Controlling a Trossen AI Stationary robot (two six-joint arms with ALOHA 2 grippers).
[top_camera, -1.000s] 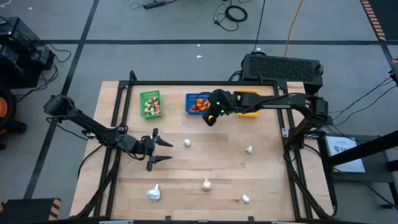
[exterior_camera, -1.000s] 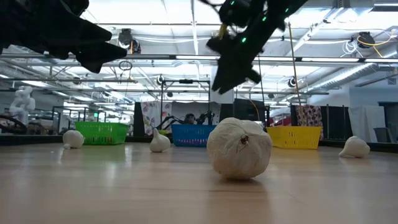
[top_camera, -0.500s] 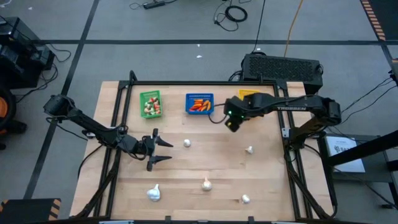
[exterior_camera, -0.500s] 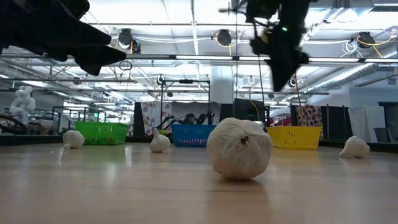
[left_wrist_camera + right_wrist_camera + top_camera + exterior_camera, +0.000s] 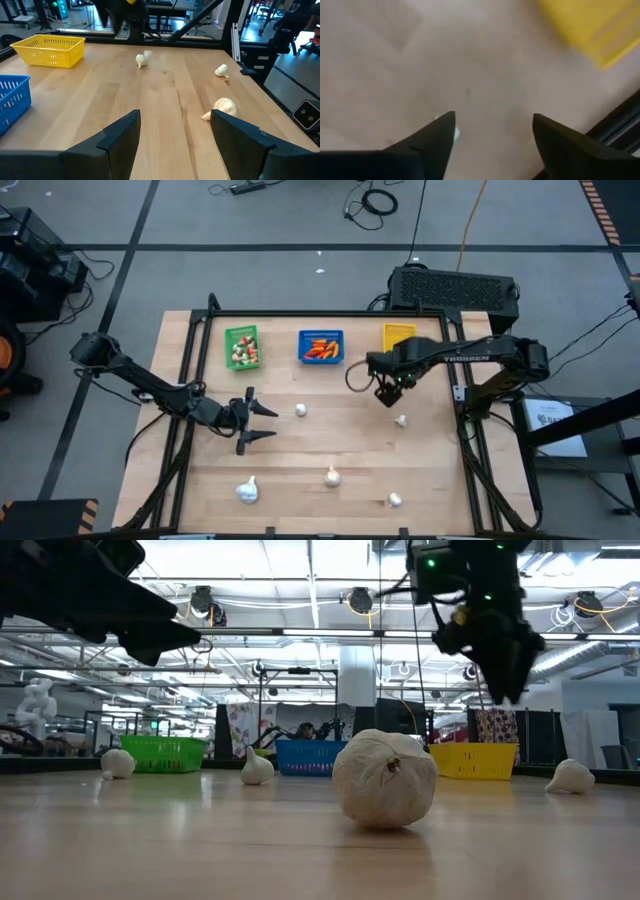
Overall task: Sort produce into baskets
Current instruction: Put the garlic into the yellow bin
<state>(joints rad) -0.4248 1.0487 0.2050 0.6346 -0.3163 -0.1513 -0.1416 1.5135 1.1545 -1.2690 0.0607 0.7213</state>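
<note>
Three baskets sit in a row along the far edge of the counter (image 5: 300, 450): green basket (image 5: 242, 347) holds a mix of small green, tan and red bits, blue basket (image 5: 321, 347) holds slim red and orange pieces, yellow basket (image 5: 398, 337) looks empty from above (the left wrist view also shows nothing through its mesh). Loose produce on the bare wood is all white garlic-like bulbs: one bulb (image 5: 300, 410) just past the left fingertips, one bulb (image 5: 402, 421) near the right gripper, one (image 5: 332, 476) in the middle near the front, a larger one (image 5: 247, 491) at front left, one (image 5: 395, 500) at front right. In the low view the closest bulb (image 5: 385, 778) fills the centre, with the baskets lined up behind it. Left gripper (image 5: 262, 420) hangs well above the left-centre of the counter, arm stretched in from the left edge, fingers spread wide and holding nothing, pointing toward the bulb beside them. Right gripper (image 5: 388, 392) hangs above the counter just in front of the yellow basket, arm reaching in from the right side, pointing down; its fingers (image 5: 427, 142) stand wide apart with only bare wood between them, nothing held, a white bulb partly hidden behind one finger.
</note>
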